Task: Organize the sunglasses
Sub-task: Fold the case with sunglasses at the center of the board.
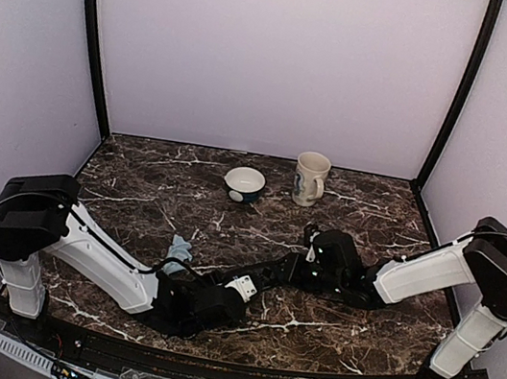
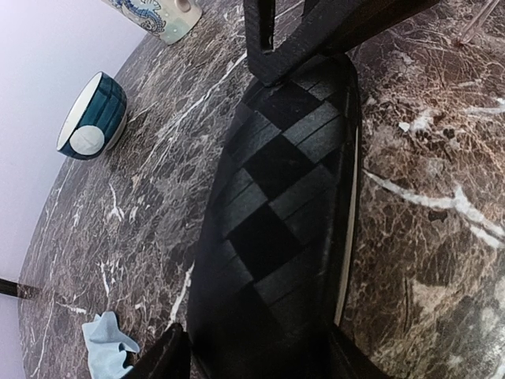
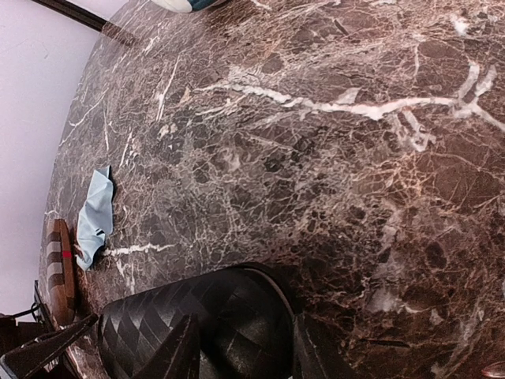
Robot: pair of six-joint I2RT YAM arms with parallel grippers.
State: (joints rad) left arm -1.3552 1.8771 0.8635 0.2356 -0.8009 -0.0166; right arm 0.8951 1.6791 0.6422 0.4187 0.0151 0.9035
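While the right claw (image 3: 248, 335) clamps the black checkered case (image 2: 284, 197), the left claw (image 2: 256, 351) straddles it, its hold unclear.

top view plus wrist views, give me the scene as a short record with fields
table: dark marble
black case: mid-table, between both tools
right tool: closed on black case
left tool: straddles black case, grip unclear
bowl, mug: far side, upright
blue cloth: near left arm
brown case: beside blue cloth
sunglasses: not seen in any view

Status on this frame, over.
Right gripper shut on black checkered oblong case. Left gripper straddles it, grip unclear. Sunglasses not in view. Crumpled blue cloth lies apart.
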